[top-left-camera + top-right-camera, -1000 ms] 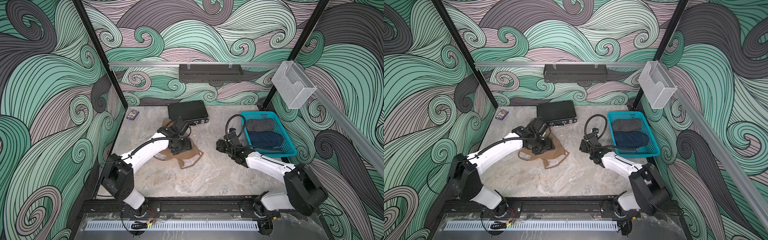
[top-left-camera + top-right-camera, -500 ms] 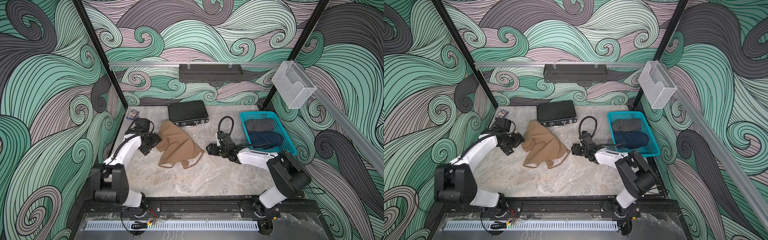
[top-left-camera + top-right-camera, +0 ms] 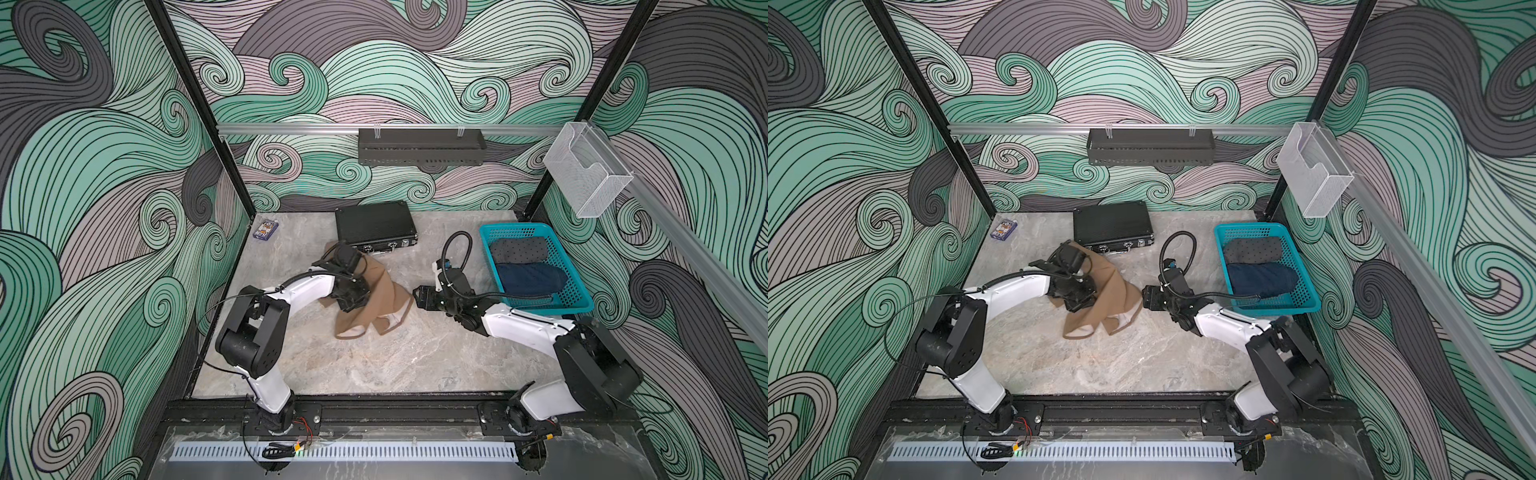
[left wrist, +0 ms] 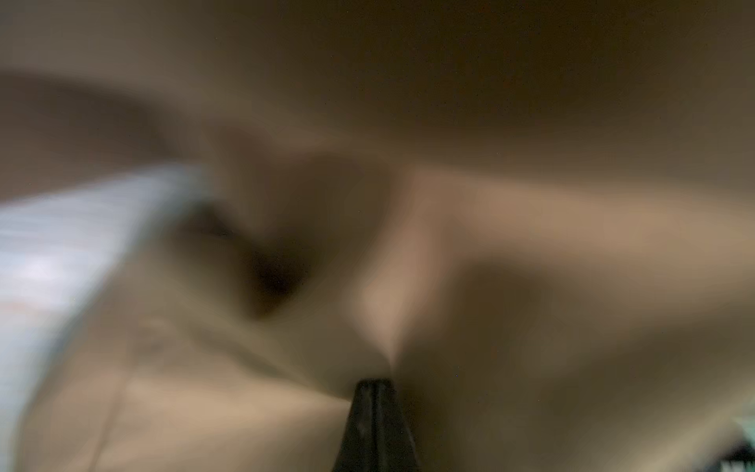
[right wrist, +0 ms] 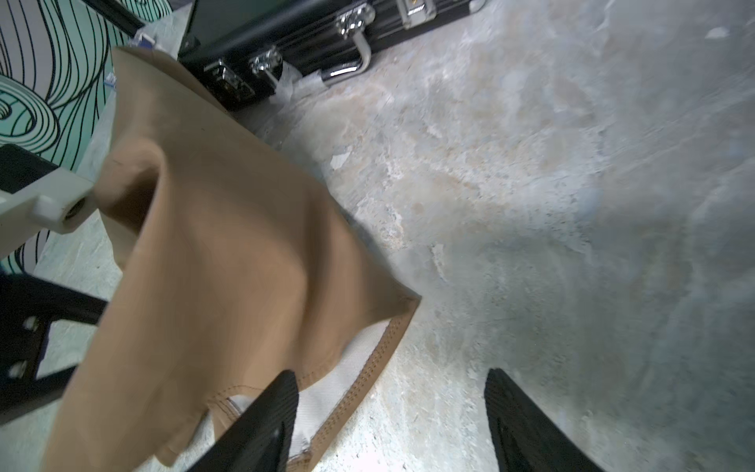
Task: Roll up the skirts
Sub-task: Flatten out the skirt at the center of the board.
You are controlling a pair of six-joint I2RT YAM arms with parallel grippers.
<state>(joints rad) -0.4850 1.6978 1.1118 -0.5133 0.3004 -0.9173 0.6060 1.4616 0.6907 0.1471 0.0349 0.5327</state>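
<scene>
The left gripper point(image 4: 374, 386), jaws closed, pinches a fold of the tan skirt point(image 3: 384, 291), while the right gripper point(image 5: 392, 380) hovers spread wide at its hemmed corner.

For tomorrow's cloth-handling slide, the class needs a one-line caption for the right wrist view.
Open right gripper at the hem of the unrolled tan skirt on the marble table, black case behind.

Our left wrist view is all blur: the tan skirt point(image 4: 510, 212) smeared, the left claw point(image 4: 374, 386) cut off at the edge.
</scene>
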